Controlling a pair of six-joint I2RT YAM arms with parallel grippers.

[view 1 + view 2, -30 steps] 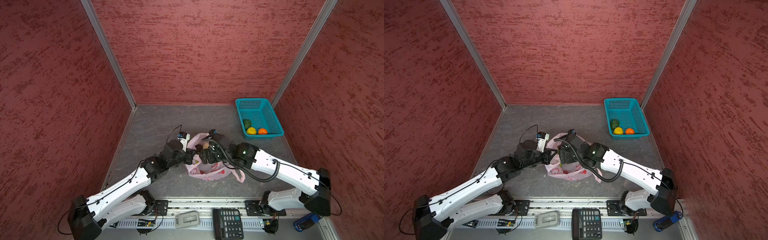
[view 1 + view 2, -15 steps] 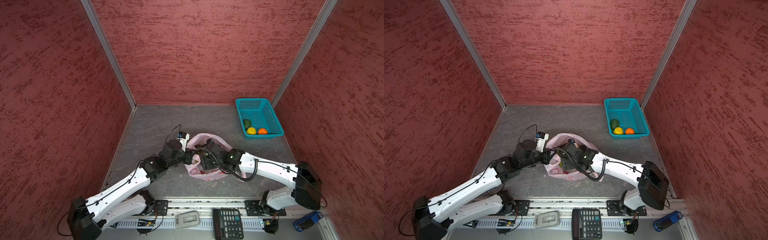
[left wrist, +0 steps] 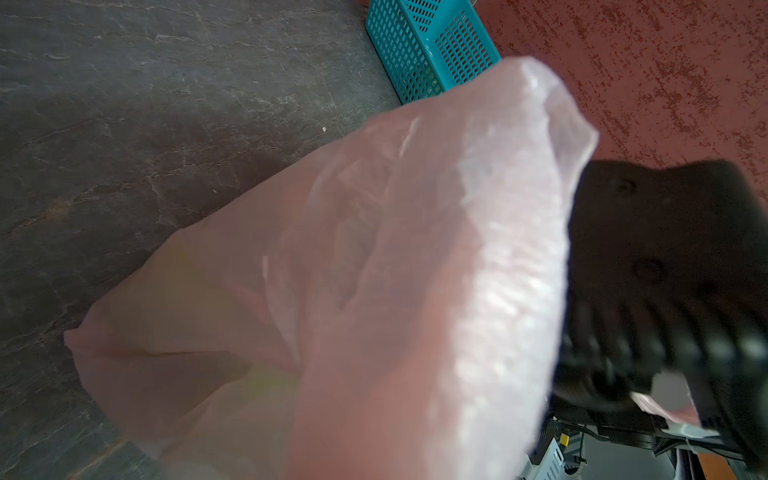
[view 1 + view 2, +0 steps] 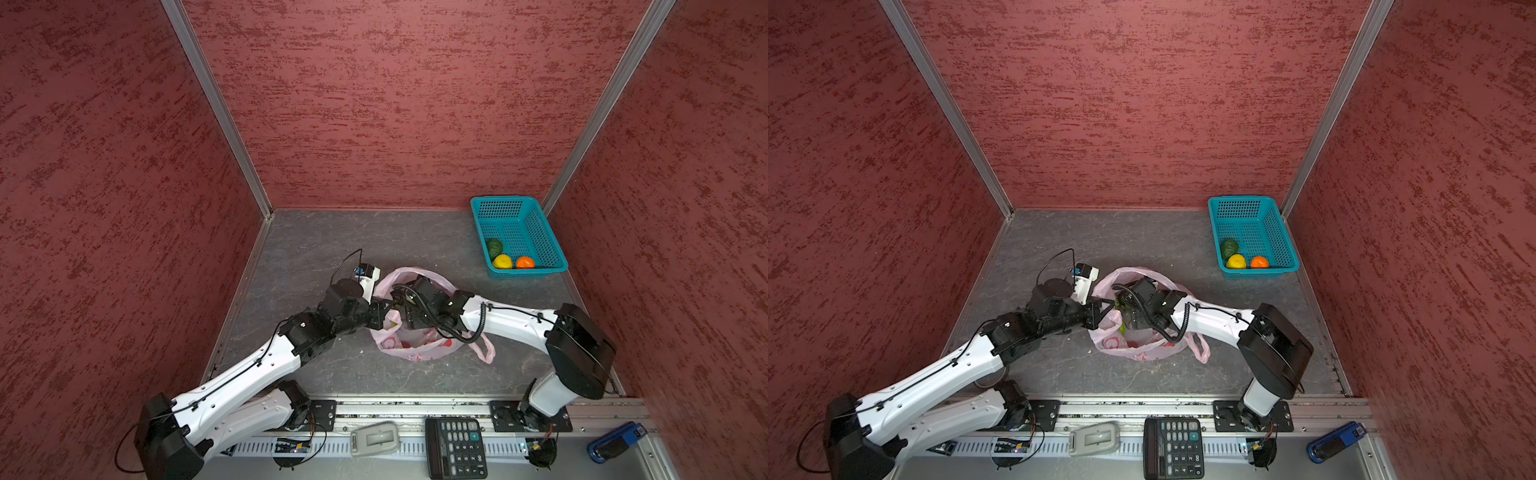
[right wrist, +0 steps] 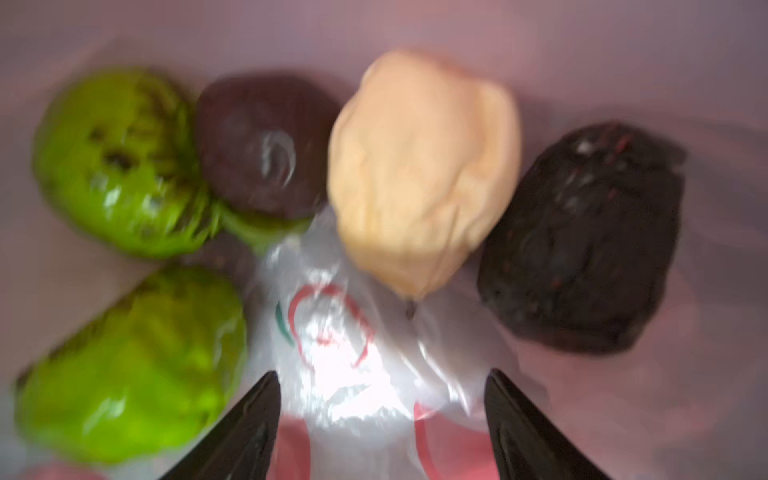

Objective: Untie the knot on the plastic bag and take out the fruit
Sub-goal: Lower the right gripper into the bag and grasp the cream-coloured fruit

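The pale-pink plastic bag (image 4: 415, 349) lies mid-floor with its mouth held wide; its knot is out of view. My left gripper (image 4: 385, 309) is shut on the bag's left rim, and pink film (image 3: 415, 270) drapes over the left wrist view and hides the jaws. My right gripper (image 5: 380, 399) is open inside the bag, empty, just above the printed bottom. Ahead of its fingertips (image 5: 259, 419) lies fruit: two bumpy green pieces (image 5: 116, 162), one dark brown (image 5: 262, 145), one cream (image 5: 424, 166), one black (image 5: 582, 232).
A teal basket (image 4: 505, 198) at the back right holds a dark green fruit (image 4: 494, 248), a yellow one (image 4: 502, 261) and an orange one (image 4: 525, 262). A calculator (image 4: 455, 446), a grey device (image 4: 374, 438) and a blue object (image 4: 615, 442) sit on the front rail. Red walls close three sides.
My right arm has lifted its elbow and pushed the gripper deeper into the bag, its jaws narrowing a little. The left gripper has kept its hold and place.
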